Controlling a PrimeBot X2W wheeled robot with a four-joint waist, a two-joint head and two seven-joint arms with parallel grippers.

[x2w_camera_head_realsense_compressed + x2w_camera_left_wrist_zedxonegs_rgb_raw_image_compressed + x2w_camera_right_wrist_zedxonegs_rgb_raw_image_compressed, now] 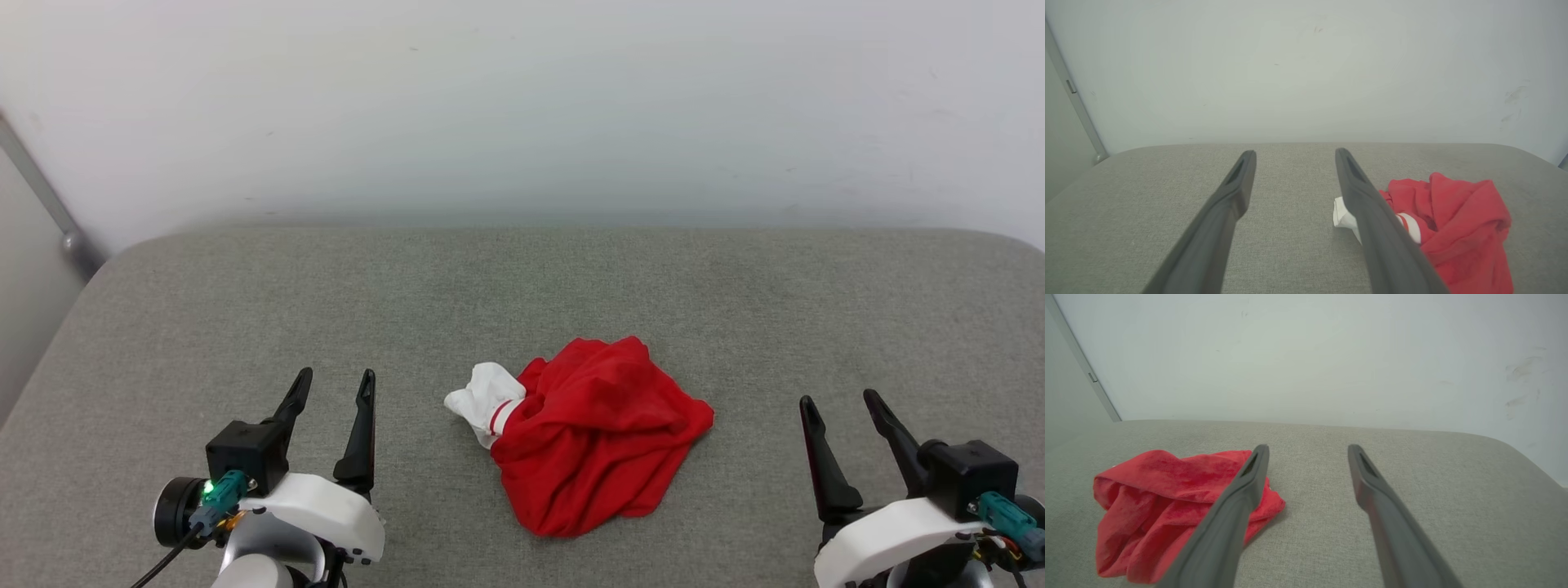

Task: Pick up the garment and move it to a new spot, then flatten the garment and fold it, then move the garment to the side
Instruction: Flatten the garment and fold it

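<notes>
While the left claw (335,376) and the right claw (838,398) both hang spread and empty, your step is the pick-up. The garment (604,441) lies in a crumpled heap on the grey padded surface (522,278), nearer its front edge than its back edge. It sits roughly midway between the claws and touches neither. Its white sleeve (486,400) pokes out toward the left claw. Lower one claw over a raised red fold, pinch through several layers, then lift straight up. A shallow nip at the sleeve would probably slip.
</notes>
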